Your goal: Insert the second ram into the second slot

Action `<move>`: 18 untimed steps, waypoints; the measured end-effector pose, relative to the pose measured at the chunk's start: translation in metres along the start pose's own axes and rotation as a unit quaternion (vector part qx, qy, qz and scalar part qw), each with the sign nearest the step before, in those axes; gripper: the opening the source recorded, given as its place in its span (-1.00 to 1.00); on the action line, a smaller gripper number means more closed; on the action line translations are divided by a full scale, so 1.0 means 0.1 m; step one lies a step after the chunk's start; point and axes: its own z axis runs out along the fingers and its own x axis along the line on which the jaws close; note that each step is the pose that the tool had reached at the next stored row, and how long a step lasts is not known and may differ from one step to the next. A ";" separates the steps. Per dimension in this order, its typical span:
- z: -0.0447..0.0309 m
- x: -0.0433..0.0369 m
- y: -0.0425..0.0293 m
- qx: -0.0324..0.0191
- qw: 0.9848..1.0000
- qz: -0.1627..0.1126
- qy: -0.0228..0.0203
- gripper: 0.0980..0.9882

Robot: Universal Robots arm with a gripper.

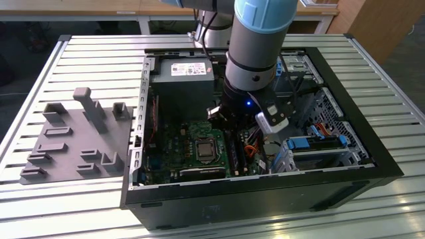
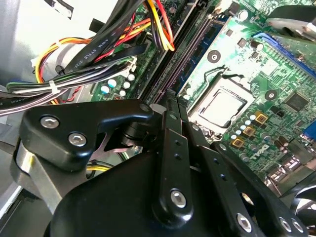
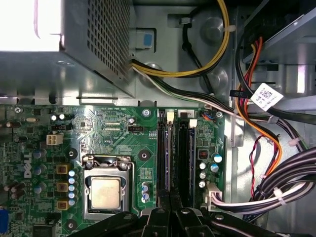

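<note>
hovering end effector [image 2: 170,101] over motherboard [image 3: 113,133]

The big robot arm [image 1: 256,45] points straight down, grey with a light blue band near the top. Its wrist [image 1: 242,107] is black and shows a small blue light. The black gripper [image 2: 170,106] hangs at the bottom, its fingers [image 2: 173,153] close together, side by side.

grey fixture tray [image 1: 73,144] – on slatted table [image 1: 99,55] | power supply [image 1: 182,74] – inside case [image 1: 265,199]
</note>
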 end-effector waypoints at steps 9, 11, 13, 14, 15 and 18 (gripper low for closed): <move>0.034 -0.001 0.000 0.000 1.000 0.000 0.002 -0.96; 0.034 -0.001 0.000 0.000 1.000 0.000 0.002 -0.96; 0.034 -0.001 0.000 0.000 1.000 0.000 0.002 -0.96; 0.035 -0.003 0.000 0.000 1.000 0.001 0.002 -0.96; 0.035 -0.004 0.000 0.000 1.000 0.002 0.002 -0.96; 0.038 -0.006 0.000 0.000 1.000 0.004 0.002 -0.96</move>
